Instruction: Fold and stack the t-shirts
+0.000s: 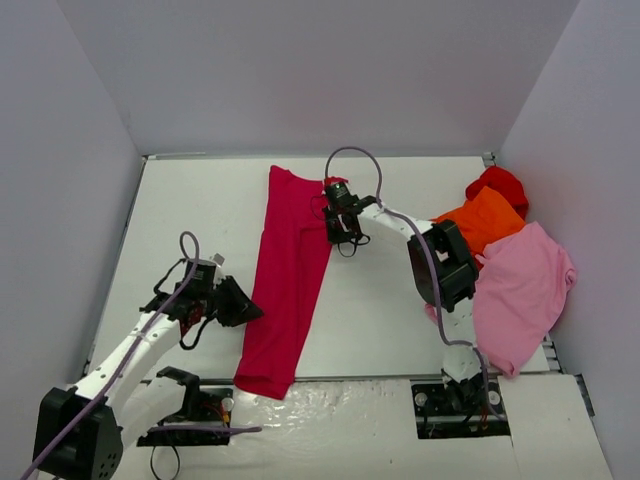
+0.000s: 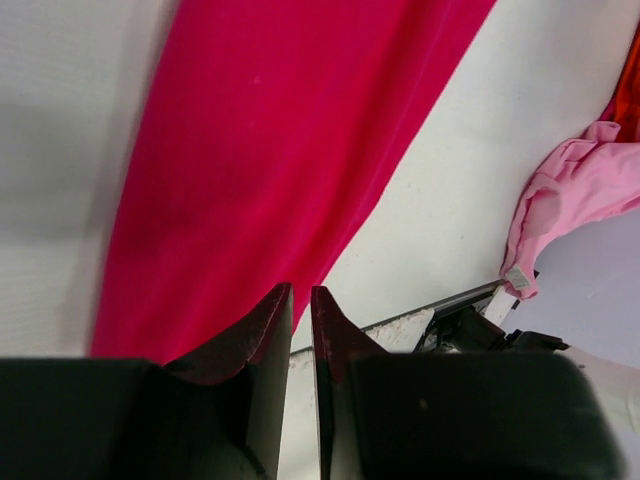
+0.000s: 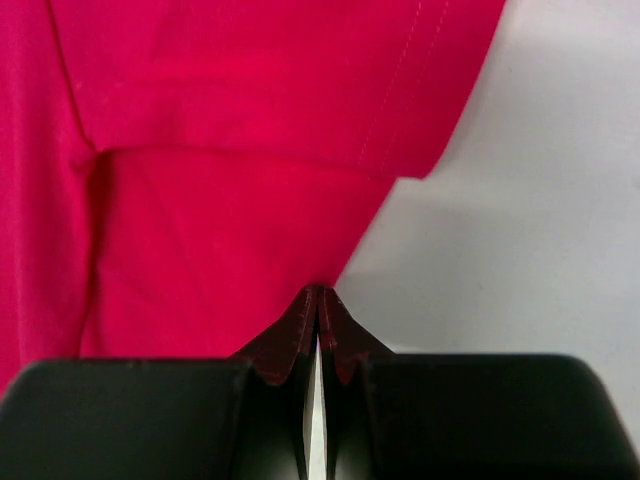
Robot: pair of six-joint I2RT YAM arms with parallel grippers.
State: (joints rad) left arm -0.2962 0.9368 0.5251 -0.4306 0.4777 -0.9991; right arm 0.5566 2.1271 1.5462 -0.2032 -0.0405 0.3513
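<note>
Raspberry-red t-shirt (image 1: 290, 280) lies flat as a long folded strip, a gripper at either edge.
Right gripper (image 3: 318, 295) is pinched shut on its right edge; left gripper (image 2: 301, 295) sits at the left edge, jaws nearly together, hold on cloth unclear. The other t-shirts (image 1: 520, 290) are heaped to the right.

Lab enclosure: plain grey walls (image 1: 300, 70), white table (image 1: 200, 220).
</note>
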